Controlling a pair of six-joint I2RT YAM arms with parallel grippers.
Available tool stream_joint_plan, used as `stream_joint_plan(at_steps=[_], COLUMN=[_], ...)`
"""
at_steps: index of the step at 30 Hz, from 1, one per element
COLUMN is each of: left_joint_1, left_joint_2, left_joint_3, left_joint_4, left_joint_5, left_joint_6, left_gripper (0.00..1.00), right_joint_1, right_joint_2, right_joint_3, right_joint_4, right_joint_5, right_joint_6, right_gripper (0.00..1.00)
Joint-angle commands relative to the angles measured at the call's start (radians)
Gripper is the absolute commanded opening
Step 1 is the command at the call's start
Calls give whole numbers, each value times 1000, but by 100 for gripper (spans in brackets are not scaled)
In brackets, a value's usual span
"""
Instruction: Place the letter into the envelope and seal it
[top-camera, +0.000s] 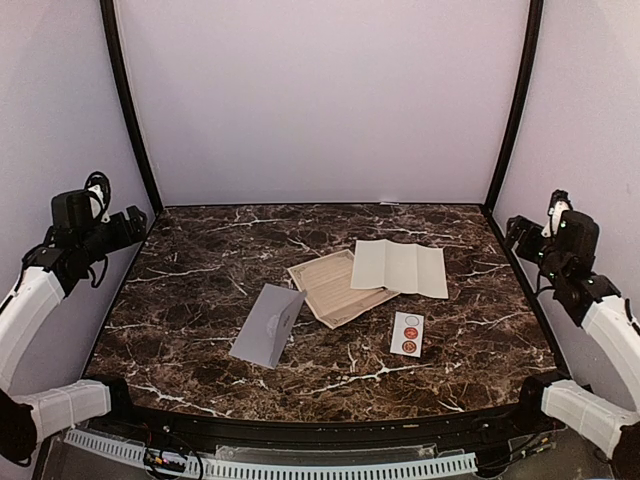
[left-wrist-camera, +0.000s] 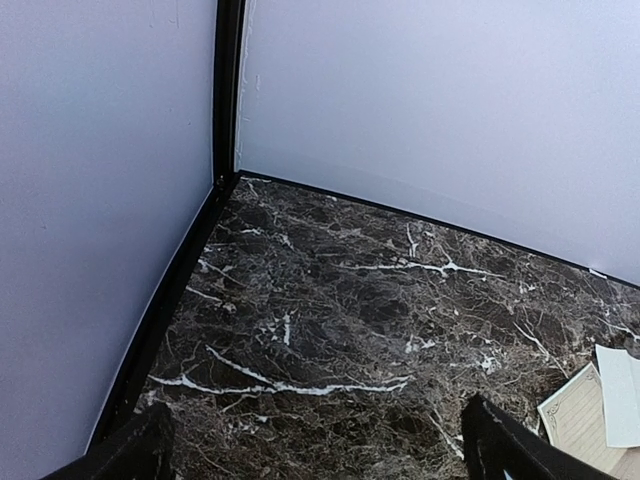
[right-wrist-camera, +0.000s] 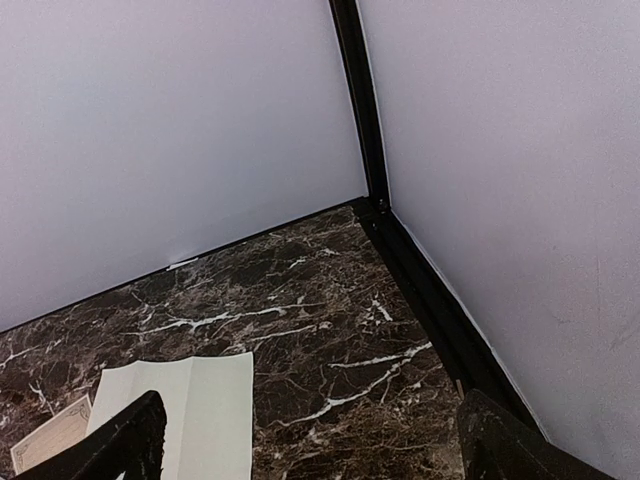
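Envelope lies flat left of centre, apart from the folded white letter on its right, so with left gripper and right gripper both spread wide and empty (hanging by the side walls), pinch the letter's edge low.

Left tool, right tool — both agape

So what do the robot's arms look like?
The left arm and right arm are chunky white tubes with black joints. Each ends in a black block with two dark fingers. A thin black cable loops above the left one.
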Motion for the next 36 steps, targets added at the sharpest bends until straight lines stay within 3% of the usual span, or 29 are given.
stream_joint_plan(at_steps=[1,4,8,13,17,21,26,36], left_joint_1=[5,5,-5,-189,-231,-232,-232,-232], left_joint_2=[-16,-3,53,151,217,239,198,101], left_joint_3=[153,238,282,275,262,223,101,25], left_joint_4=[-116,-158,-142,-95,11,114,230,278], left_joint_5=[-6,28,222,231,297,255,181,117], left_joint_6=[-5,10,-19,9,-12,-30,-2,-14], left_gripper=[99,99,99,99,99,99,99,99], right_joint_1=[1,22,96,233,377,509,630,712], right_joint_2=[2,58,143,224,280,334,412,705], right_joint_3=[81,126,161,160,104,48,7,124], right_joint_4=[-54,-111,-162,-173,-116,-66,19,138], right_joint_5=[-85,-148,-196,-275,-306,-268,-234,-245], right_joint_6=[-40,-48,10,193,403,628,790,813], right_gripper=[99,98,98,97,95,95,95,92])
